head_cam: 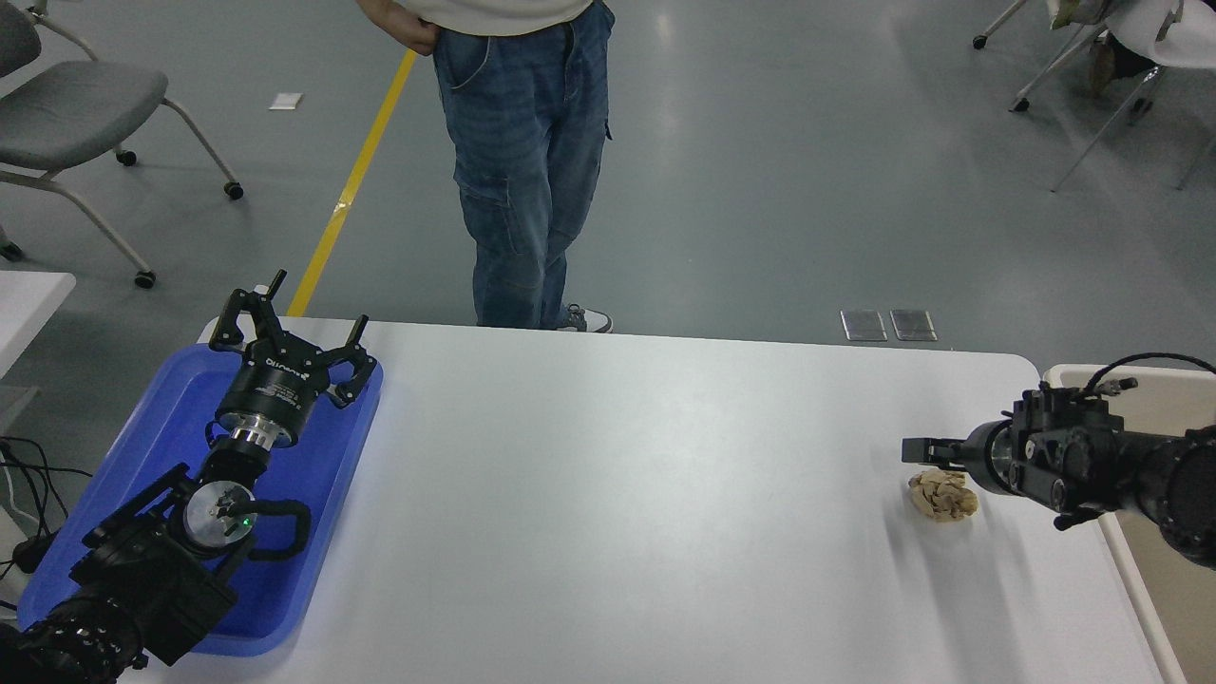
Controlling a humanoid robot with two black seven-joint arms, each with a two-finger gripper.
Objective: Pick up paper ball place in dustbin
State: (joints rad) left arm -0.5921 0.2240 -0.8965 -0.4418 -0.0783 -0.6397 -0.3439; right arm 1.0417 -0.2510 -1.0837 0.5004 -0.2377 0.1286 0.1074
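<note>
The paper ball (942, 496), a small crumpled tan wad, lies on the white table (617, 494) near its right edge. My right gripper (923, 448) reaches in from the right, pointing left, low and just beyond the ball's far side; I see it edge-on. Off the table's right edge stands the dustbin (1178, 608), beige inside with a thin white rim, partly covered by my right arm. At the lower left, my left gripper (294, 318) is parked open over the blue tray (114, 475), holding nothing.
A person in jeans (522, 142) stands on the floor beyond the table's far edge. A grey wheeled chair (66, 104) is at the top left, and more chair legs show at the top right.
</note>
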